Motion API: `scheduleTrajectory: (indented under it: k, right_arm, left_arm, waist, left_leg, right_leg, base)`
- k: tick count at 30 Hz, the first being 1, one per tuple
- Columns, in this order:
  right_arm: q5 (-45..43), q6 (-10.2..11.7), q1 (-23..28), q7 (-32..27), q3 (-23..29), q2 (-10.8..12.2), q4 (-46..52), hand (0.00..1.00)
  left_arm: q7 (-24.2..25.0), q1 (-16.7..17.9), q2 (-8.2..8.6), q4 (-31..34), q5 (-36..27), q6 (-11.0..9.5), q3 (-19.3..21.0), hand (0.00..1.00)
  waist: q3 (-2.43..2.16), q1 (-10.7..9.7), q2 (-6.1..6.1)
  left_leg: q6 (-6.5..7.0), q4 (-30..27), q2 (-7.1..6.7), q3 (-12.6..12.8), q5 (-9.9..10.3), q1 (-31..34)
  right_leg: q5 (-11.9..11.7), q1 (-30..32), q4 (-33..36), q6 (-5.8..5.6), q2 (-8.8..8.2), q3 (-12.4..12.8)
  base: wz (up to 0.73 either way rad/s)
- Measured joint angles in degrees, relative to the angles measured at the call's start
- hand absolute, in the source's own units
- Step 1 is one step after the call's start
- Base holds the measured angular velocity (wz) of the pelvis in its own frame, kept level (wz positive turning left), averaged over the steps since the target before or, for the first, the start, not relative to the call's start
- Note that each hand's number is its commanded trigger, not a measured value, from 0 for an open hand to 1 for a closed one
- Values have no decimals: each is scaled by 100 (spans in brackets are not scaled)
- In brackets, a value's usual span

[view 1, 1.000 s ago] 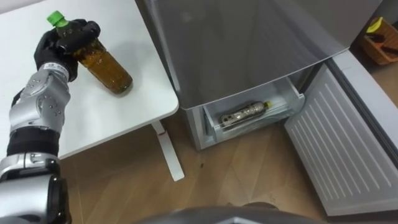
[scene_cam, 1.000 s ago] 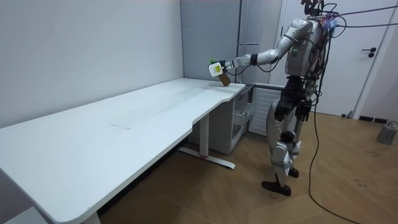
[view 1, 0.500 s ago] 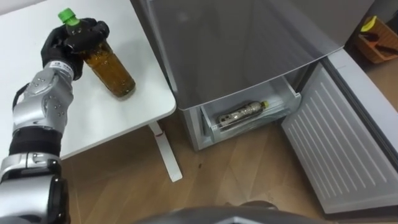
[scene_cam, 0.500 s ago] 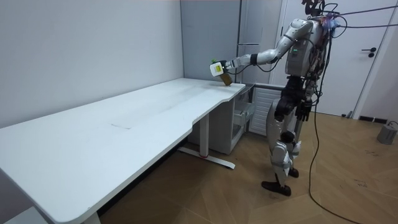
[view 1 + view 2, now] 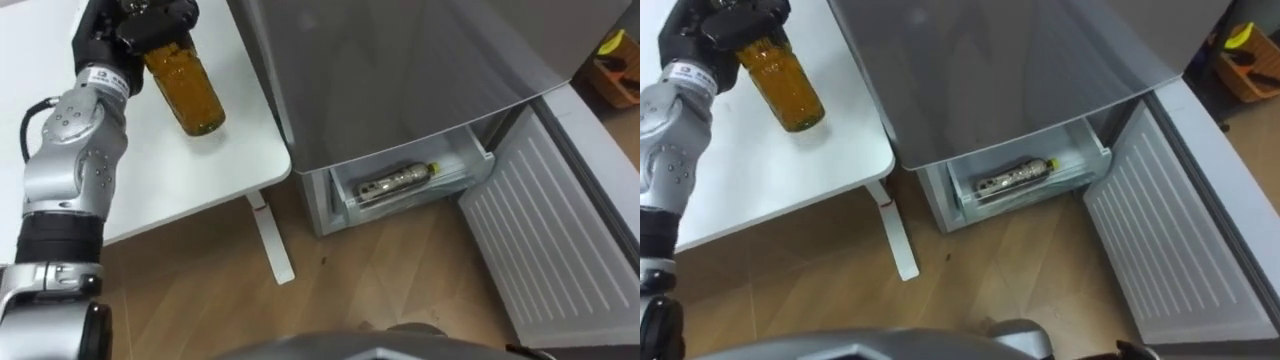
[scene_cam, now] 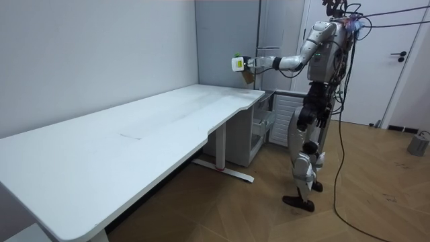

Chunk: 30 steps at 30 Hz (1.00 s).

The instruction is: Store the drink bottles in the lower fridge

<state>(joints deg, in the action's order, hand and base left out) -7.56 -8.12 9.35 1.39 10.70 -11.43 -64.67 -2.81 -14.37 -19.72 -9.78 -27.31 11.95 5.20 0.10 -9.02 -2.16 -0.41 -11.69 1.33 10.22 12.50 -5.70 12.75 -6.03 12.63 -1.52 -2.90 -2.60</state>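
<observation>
A: What are the fingers (image 5: pixel 158 24) doing?

B: On the left hand (image 5: pixel 112 32) they are curled round the neck end of a bottle of amber drink (image 5: pixel 186 92). The green cap sticks out above the grip.

A: How does the bottle sit in that grip?

B: It is tilted, with its base pointing down and towards the robot's right. The base hangs clear of the white table (image 5: pixel 165 175). In the room view the bottle is in the air above the table's end, at the end of an outstretched arm.

A: Where is that arm?

B: In the eye views it comes up along the left edge. The silver forearm is over the table, with the black hand at the top.

A: And the fridge?

B: The grey fridge (image 5: pixel 400 70) stands just beside the table's edge, on the robot's right. Its lower door (image 5: pixel 560 235) is swung wide open, with its ribbed white inner face showing. At the bottom a clear drawer (image 5: pixel 341 192) is pulled out over the wooden floor (image 5: pixel 400 285).

A: Is there anything in the drawer?

B: A second bottle (image 5: pixel 393 182) lies on its side along the drawer, with its light cap towards the door side.

A: Where does the robot stand?

B: It stands upright at the table's corner, in front of the fridge.
</observation>
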Motion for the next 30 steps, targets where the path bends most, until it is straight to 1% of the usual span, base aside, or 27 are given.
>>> scheduleTrajectory:
  k: [1,2,3,5,7,9,10,11,13,14,15,16,17,18,20,21,22,23,25,27,29,30]
  right_arm:
    - [26,-5,-27,-6,-19,4,11,0]
    - [45,-8,-33,-16,-50,4,44,0]
    - [60,-6,-46,-43,-60,16,108,0]
    - [131,-19,-29,-118,-112,25,262,0]
    - [177,10,-46,-215,-298,38,520,0]
    - [170,106,-148,-215,-371,67,546,0]
    - [176,159,-171,-210,-448,70,547,0]
    - [176,185,-170,-207,-471,75,548,0]
    - [226,203,-137,-200,-504,142,545,0]
    - [275,203,-140,-196,-504,162,539,0]
    - [352,212,-147,-182,-516,198,532,0]
    - [433,246,-161,-155,-524,208,527,0]
    - [463,262,-166,-143,-527,208,519,0]
    - [511,295,-181,-137,-547,209,477,0]
    - [536,305,-178,-121,-595,210,460,0]
    - [529,309,-181,-122,-625,210,462,0]
    - [518,310,-187,-131,-664,209,463,0]
    - [514,313,-188,-132,-682,210,463,0]
    - [485,313,-195,-133,-723,211,460,0]
    - [465,313,-239,-131,-730,215,460,0]
    - [477,323,-274,-132,-755,216,467,0]
    - [480,332,-294,-133,-811,216,467,0]
  left_arm:
    - [-1,81,76,125,-1,-1,0,100]
    - [0,141,105,186,-1,-1,0,100]
    - [8,282,142,284,-5,-1,0,100]
    - [42,483,196,304,1,0,-27,100]
    - [51,634,364,319,37,0,-61,100]
    - [69,788,412,438,142,0,-88,100]
    - [67,891,467,559,212,0,-86,100]
    - [64,952,478,635,210,0,-85,100]
    - [69,1081,504,910,205,-3,-83,100]
    - [61,1093,511,963,199,-8,-83,100]
    - [58,1144,520,1084,198,-14,-82,100]
    - [64,1221,525,1253,198,-16,-83,100]
    - [70,1237,541,1324,198,-17,-83,100]
    - [92,1237,565,1426,197,-27,-83,100]
    - [106,1250,588,1499,168,-70,-82,100]
    - [107,1307,613,1568,168,-91,-79,100]
    - [111,1415,652,1673,174,-100,-80,100]
    - [122,1468,675,1724,174,-101,-80,100]
    - [188,1589,798,1777,172,-101,-88,100]
    - [228,1677,807,1776,173,-101,-91,100]
    - [247,1723,841,1776,92,-101,-90,100]
    - [275,1751,867,1777,-38,-103,-91,100]
  waist:
    - [-8,14,-8]
    - [-9,24,-11]
    - [-11,31,-15]
    - [-9,60,-11]
    - [-3,200,-1]
    - [-4,290,23]
    - [-11,326,55]
    - [-15,355,78]
    - [-43,468,196]
    - [-37,480,228]
    - [-41,500,279]
    - [-51,569,293]
    - [-51,596,291]
    - [-48,615,287]
    - [-36,646,266]
    - [-36,685,237]
    - [-48,707,207]
    - [-53,701,196]
    - [-47,725,178]
    - [-47,738,176]
    - [-37,771,199]
    - [-20,781,227]
  left_leg:
    - [0,-1,0,-16,0,-1]
    - [0,-1,0,-27,0,-4]
    - [0,1,-2,-93,0,-27]
    - [0,23,1,-108,0,-120]
    - [-1,24,2,-110,0,-122]
    - [-1,12,1,-110,-1,-89]
    - [-1,-5,-1,-108,-1,-83]
    - [-1,-12,-3,-118,-1,-79]
    - [-1,-73,-8,-191,-1,-55]
    - [-1,-93,-13,-243,-1,-50]
    - [-1,-113,-21,-303,-1,-42]
    - [-1,-120,-18,-309,0,-36]
    - [-1,-128,-18,-337,0,-16]
    - [-1,-160,-27,-427,0,32]
    - [-1,-183,-32,-470,0,55]
    - [-2,-182,-29,-478,0,59]
    - [-2,-187,-31,-508,0,91]
    - [-3,-191,-37,-537,0,107]
    - [-6,-190,-49,-584,-3,130]
    - [-8,-191,-57,-621,-4,156]
    - [-8,-197,-65,-660,-4,192]
    - [-9,-196,-83,-718,-7,213]
  right_leg:
    - [-1,-8,0,1,-6,-56]
    - [-1,-14,-2,1,-8,-75]
    - [-2,-43,-11,3,-7,-80]
    - [-2,-99,-12,3,-3,-98]
    - [-2,-86,-13,3,0,-83]
    - [-3,-57,-12,5,0,-78]
    - [-2,-61,-12,6,-4,-82]
    - [-2,-72,-15,7,-6,-90]
    - [1,-161,-101,11,-9,-175]
    - [-1,-198,-115,12,-9,-210]
    - [-1,-227,-123,12,-10,-249]
    - [-2,-235,-177,13,-5,-253]
    - [-11,-247,-204,14,-2,-265]
    - [-25,-262,-204,14,-4,-322]
    - [-26,-281,-203,17,-7,-395]
    - [-25,-277,-207,19,-6,-418]
    - [-25,-275,-216,21,-11,-471]
    - [-24,-273,-220,21,-15,-503]
    - [-14,-276,-225,30,-25,-564]
    - [-12,-281,-263,31,-27,-602]
    - [-12,-270,-277,31,-31,-637]
    - [-11,-271,-288,29,-43,-693]
  base:
    - [10]
    - [6]
    - [0]
    - [0]
    - [-2]
    - [0]
    - [0]
    - [10]
    - [21]
    - [32]
    - [22]
    - [17]
    - [14]
    - [25]
    - [21]
    - [10]
    - [12]
    - [18]
    - [13]
    - [9]
    - [12]
    - [14]
